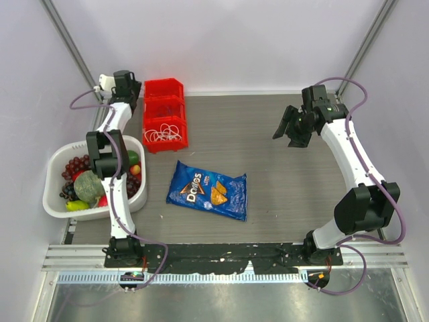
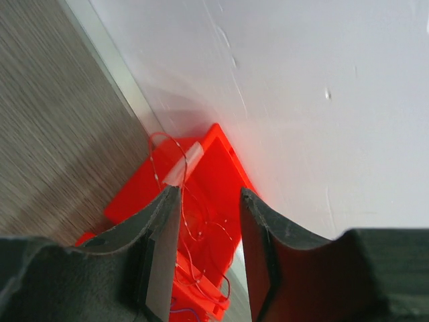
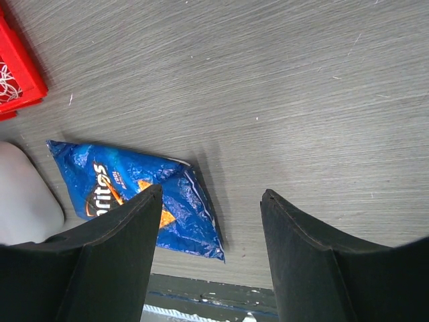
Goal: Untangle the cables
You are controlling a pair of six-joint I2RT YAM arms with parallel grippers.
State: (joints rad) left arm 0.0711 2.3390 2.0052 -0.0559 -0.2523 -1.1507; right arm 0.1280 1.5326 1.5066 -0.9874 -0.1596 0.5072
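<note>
Cables (image 1: pixel 164 134): white loops piled in nearest compartment of red bin (image 1: pixel 163 89), thin red strands in farthest. L gripper (image 2: pixel 208 191) just left of bin's far end, jaws partly apart, nothing pinched. R gripper (image 3: pixel 213 191) well right of bin, jaws wide, empty. Doritos bag (image 1: pixel 208 190) near bin's front.

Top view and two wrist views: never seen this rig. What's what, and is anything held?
Two robot arms are bolted at the near edge of the table. The top view looks down from above and behind them. Each wrist view looks out between that arm's own two fingers. On the table lie a blue chip bag, a white basket of fruit, and red bins holding the cables, which are thin looped cords. The left gripper points at the bins, jaws apart, with nothing visibly clamped. The right gripper hangs open above the table, holding nothing.
</note>
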